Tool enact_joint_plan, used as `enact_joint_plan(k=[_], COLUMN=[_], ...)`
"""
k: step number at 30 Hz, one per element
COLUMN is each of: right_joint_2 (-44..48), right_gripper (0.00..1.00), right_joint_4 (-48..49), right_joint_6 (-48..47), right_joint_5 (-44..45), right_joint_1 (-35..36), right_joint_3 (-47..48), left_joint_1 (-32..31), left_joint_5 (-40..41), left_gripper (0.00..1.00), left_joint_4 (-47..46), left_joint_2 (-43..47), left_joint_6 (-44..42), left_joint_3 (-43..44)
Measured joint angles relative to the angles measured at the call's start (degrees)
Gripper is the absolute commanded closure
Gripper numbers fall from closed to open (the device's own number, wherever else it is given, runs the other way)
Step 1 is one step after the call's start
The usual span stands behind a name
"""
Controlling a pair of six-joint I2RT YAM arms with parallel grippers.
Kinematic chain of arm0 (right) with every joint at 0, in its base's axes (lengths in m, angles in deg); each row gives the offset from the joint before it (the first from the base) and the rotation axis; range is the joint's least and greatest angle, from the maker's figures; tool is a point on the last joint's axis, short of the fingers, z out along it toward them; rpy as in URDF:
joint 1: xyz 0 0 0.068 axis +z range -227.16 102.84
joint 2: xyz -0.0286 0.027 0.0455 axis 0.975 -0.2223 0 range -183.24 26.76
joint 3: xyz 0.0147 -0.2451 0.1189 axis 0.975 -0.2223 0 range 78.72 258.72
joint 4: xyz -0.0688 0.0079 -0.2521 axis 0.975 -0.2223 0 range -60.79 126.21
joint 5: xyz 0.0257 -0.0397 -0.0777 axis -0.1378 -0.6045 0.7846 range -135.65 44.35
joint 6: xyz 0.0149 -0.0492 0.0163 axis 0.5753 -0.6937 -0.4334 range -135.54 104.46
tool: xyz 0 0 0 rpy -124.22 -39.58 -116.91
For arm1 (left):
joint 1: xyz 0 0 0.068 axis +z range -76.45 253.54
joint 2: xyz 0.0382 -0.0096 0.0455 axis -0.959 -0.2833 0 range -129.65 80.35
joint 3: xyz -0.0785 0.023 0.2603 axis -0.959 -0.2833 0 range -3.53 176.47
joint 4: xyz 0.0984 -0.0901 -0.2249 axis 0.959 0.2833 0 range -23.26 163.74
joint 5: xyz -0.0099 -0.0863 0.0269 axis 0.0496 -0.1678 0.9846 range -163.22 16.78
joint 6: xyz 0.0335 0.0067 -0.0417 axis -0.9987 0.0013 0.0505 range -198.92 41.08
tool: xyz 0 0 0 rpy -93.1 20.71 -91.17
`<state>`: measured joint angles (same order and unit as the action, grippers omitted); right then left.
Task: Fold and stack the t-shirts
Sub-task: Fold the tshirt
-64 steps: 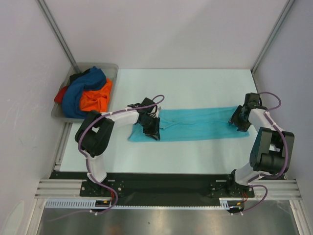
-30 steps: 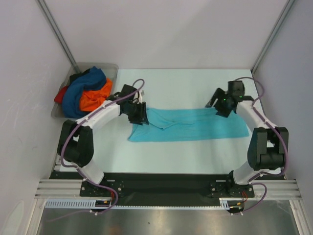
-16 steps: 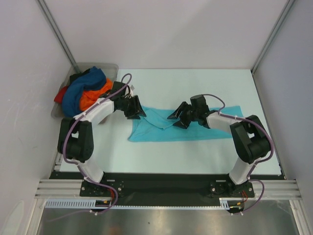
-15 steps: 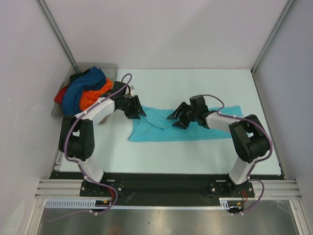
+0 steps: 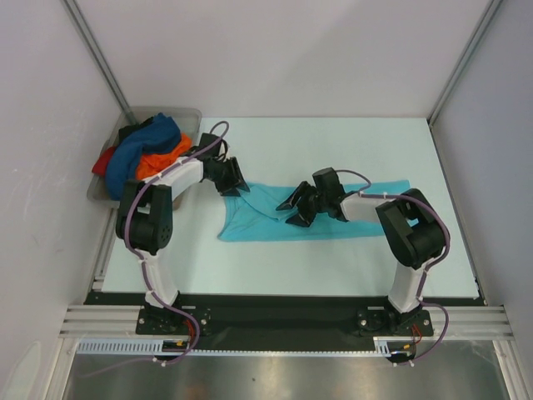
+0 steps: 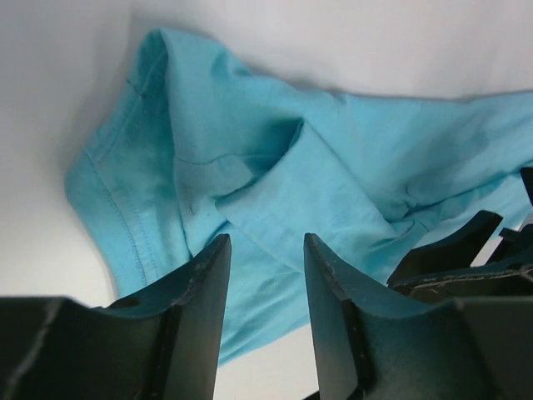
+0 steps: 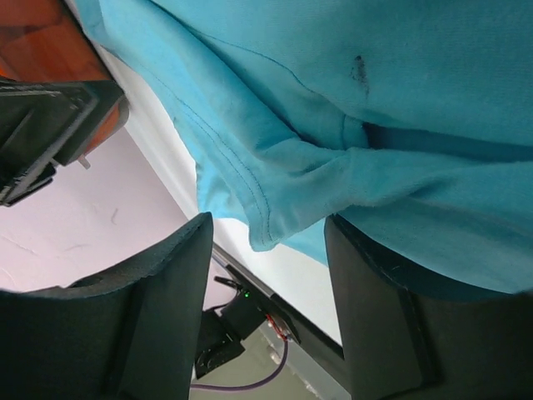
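Top external, grey tray, heaped t-shirts inside

Turq. t-shirt: soft matt cloth

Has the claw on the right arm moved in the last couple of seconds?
Yes. The right gripper has swung left, away from the right wall, from the shirt's right end to about its middle.
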<state>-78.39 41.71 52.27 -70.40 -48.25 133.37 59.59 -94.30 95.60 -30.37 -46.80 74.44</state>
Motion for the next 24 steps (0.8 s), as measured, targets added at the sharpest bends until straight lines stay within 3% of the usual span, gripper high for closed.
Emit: enact_joint_plan(k=[24], right_joint_2=[-4.81], right_gripper=[0.61], right_joint_4=[2.4], right_joint_6=[2.8], right_joint_5=[-1.4], right_joint_1=[1.6], right_joint_3=[3.21], left_joint_1=[0.24], left_joint_5=[2.23], left_gripper=[0.67], left_joint_4=[-0.63], left_joint_2=[-5.84], left_joint_6=[0.37], left_joint_3=[1.53])
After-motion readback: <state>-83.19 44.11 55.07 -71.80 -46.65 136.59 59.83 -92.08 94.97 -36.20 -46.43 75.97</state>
